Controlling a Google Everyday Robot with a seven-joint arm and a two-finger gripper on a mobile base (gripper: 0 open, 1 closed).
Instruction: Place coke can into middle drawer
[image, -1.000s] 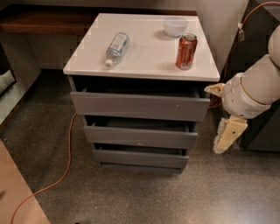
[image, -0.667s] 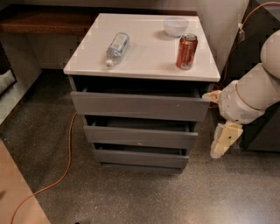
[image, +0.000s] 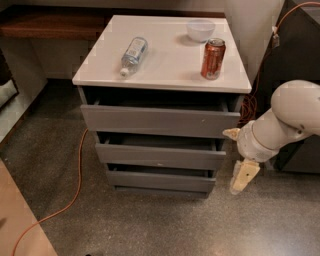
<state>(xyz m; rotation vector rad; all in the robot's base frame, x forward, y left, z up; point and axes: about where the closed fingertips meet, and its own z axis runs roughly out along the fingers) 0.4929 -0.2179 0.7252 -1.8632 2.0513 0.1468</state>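
Observation:
The coke can (image: 213, 59) stands upright on the white top (image: 165, 70) of the grey drawer unit, near its right front corner. The middle drawer (image: 160, 156) shows its grey front with a white speck at the lower edge and a dark gap above it. My gripper (image: 237, 155) hangs off the unit's right side at middle-drawer height, well below the can. Its cream fingers (image: 244, 176) are spread apart and hold nothing. The white arm (image: 285, 120) comes in from the right.
A clear water bottle (image: 133, 55) lies on the top at left, and a white bowl (image: 200, 29) sits behind the can. An orange cable (image: 75, 195) runs over the floor at left. A dark cabinet (image: 297, 50) stands at right.
My gripper and arm have moved down beside the unit's right side. The can, bottle and drawers have not moved.

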